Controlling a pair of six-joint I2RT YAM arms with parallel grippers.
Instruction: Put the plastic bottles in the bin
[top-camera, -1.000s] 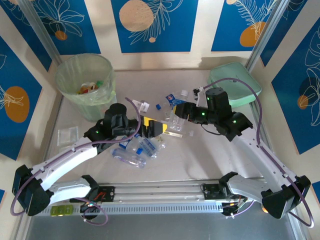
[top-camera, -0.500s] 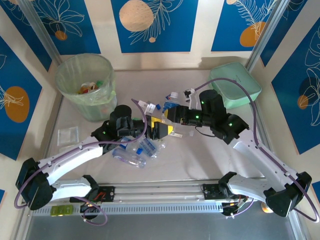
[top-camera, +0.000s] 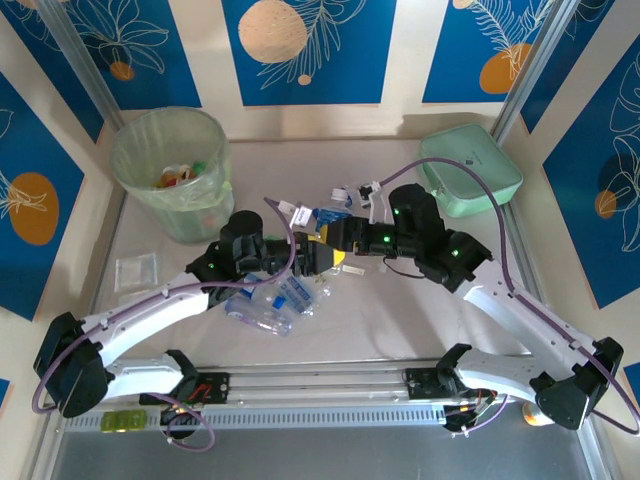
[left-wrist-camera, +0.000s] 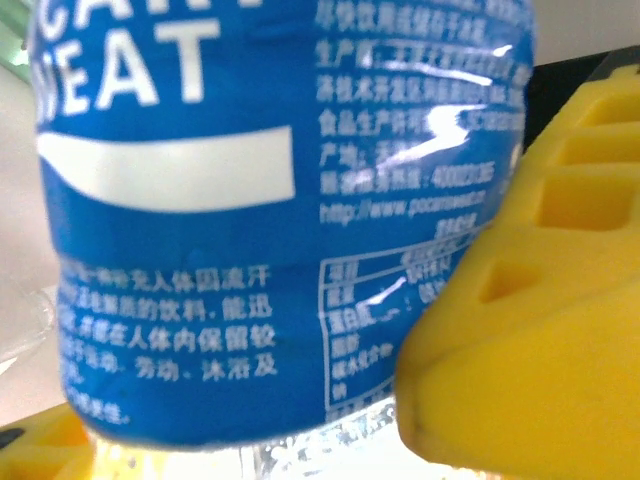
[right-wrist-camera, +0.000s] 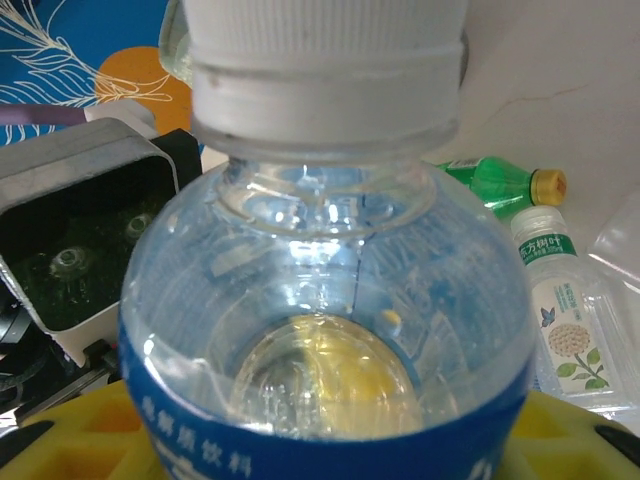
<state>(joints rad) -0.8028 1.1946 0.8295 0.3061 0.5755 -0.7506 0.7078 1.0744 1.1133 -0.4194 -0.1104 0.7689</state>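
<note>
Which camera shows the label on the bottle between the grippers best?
Left wrist: the bottle close up, blue label and white print legible. Right wrist shows its white cap, shoulder and the label's top edge. Top external: mostly hidden, too small to read.

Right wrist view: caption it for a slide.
White-capped, blue-labelled clear bottle held in the right gripper; flower-labelled bottle beyond.
</note>
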